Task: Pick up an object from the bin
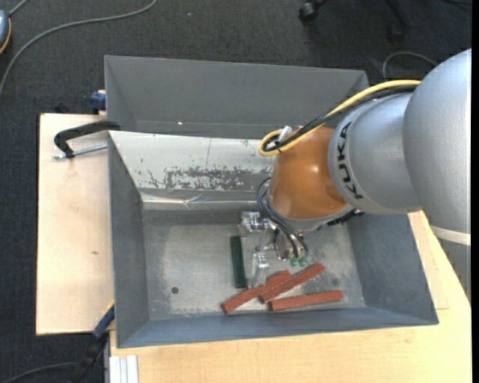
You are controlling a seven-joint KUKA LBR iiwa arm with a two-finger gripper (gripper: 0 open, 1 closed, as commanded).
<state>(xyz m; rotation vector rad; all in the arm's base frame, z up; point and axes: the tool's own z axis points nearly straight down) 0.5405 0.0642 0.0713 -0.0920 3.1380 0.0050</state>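
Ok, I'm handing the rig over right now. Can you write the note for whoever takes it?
Hand: low in the bin, near the middle of the floor. Whether it is open or shut can't be made out.
Things: a dark green bar lies just to the view's left of the hand. Three red-brown sticks lie bunched along the front wall, just below the hand.
Done: the hand is down among the things, but nothing is visibly lifted.
Left: probably take the bar or a stick, confirm the grip, then raise it clear of the bin.

Dark carpet floor [224, 30]; loose cable [75, 22] top left; chair castor [307, 10] top.
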